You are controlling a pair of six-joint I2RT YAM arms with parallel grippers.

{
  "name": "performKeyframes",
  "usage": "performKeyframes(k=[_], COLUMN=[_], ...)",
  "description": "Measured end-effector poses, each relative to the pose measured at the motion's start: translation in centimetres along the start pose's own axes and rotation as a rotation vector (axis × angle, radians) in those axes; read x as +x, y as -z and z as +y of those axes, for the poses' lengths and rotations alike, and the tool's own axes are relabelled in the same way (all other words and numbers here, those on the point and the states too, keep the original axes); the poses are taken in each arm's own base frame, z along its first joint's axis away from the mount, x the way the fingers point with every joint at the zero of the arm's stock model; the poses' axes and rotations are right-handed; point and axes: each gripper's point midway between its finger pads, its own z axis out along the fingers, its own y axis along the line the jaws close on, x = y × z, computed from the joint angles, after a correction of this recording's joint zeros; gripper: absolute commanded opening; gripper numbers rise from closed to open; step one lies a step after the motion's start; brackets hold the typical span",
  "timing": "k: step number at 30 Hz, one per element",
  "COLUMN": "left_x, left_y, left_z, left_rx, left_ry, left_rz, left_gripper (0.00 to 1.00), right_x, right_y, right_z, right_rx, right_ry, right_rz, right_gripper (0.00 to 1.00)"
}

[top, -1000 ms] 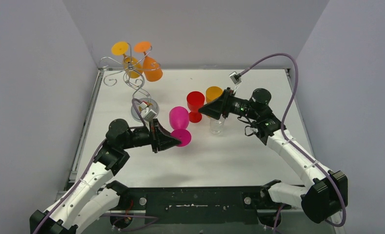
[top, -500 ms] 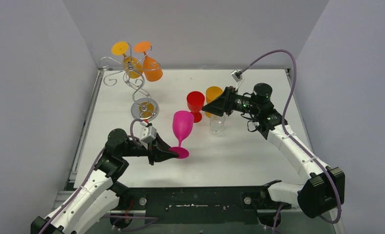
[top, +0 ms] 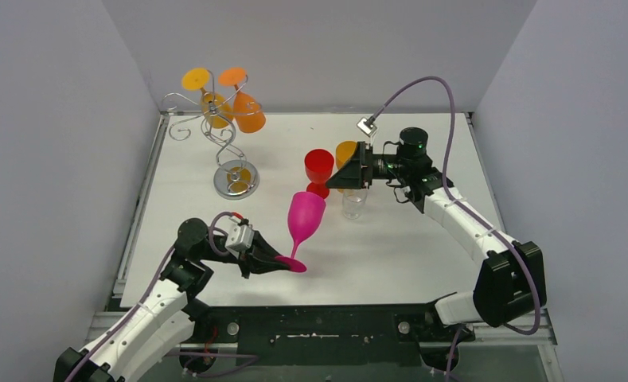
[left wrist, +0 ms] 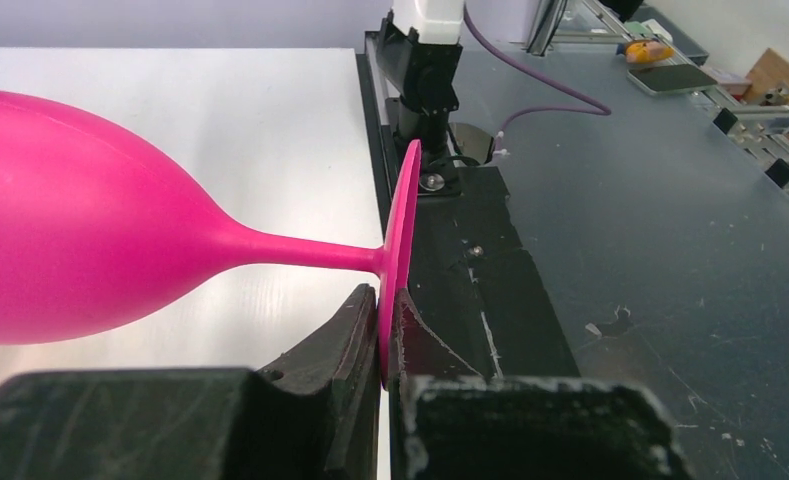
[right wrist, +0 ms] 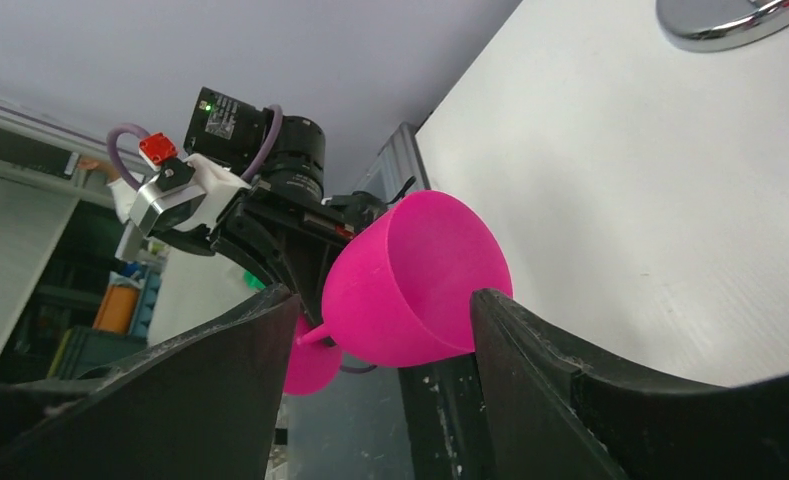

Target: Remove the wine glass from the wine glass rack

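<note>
The wine glass [top: 305, 216], a pink one, is off the wine glass rack [top: 235, 180] and sits well forward of the rack's round base, towards the arms. A second ago it was already held up by its foot close beside that base. Now it is held in the air, tipped well over with the bowl towards the back of the table, and has been drawn clear of the rack. The left gripper [top: 277, 260] is pinched tight on the rim of the glass's foot. The foot is well clear of the table.

To my eye the removal is done for this glass and the right gripper has yet to take it by the bowl. Two orange glasses [top: 249, 114] hang on the rack's arms.

The right gripper [top: 332, 177], fingers apart and empty, hovers to the right of the rack and has sunk slightly and turned towards the pink glass.

No brand or writing is legible; a small label on the left wrist is too small to read.
</note>
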Motion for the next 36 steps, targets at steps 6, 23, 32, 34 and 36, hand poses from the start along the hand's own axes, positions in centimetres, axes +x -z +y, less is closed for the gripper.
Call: performKeyframes(k=[6, 23, 32, 34, 36], left_x=[-0.4, -1.8, -1.6, -1.5, -1.6], left_y=[-0.1, -0.3, -0.2, -0.3, -0.3], left_z=[-0.6, -1.5, -1.9, -1.7, -1.7], left_rx=[0.054, 0.144, 0.201, 0.208, 0.213], left_ry=[-0.021, -0.074, -0.085, -0.086, -0.092], left_rz=[-0.008, -0.005, 0.013, 0.017, 0.018], left_gripper=[0.0, 0.0, 0.0, 0.0, 0.0], right_x=[1.3, 3.7, 4.6, 4.9, 5.2], right_y=[-0.7, -1.8, -1.5, -1.6, -1.6], right_z=[0.8, 4.8, 5.4, 5.6, 5.8], right_rx=[-0.074, -0.229, -0.261, -0.269, -0.277], right_ry=[-0.059, -0.038, -0.054, -0.056, -0.058], right_rz=[0.086, 0.233, 0.282, 0.294, 0.306], right_gripper=[0.58, 0.21, 0.21, 0.21, 0.21])
